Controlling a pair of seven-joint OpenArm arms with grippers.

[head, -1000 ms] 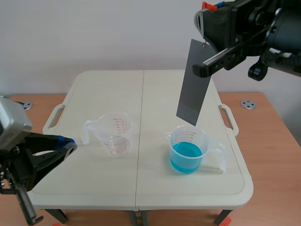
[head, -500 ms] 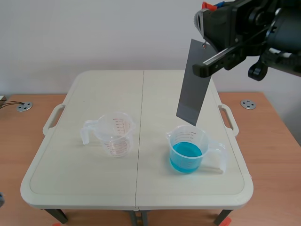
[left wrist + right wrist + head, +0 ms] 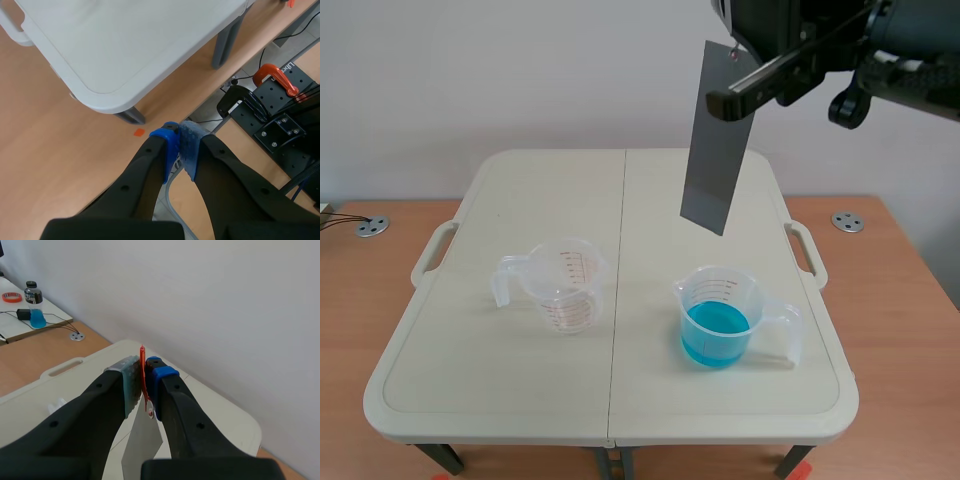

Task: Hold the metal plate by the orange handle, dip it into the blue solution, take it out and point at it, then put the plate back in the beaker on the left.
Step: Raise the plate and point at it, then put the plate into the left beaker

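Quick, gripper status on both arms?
Left gripper: closed, holding nothing.
Right gripper: closed on the orange handle, with the plate hanging below it.

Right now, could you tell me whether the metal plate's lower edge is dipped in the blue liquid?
No, the metal plate hangs in the air, its lower edge well clear of the beaker of blue liquid.
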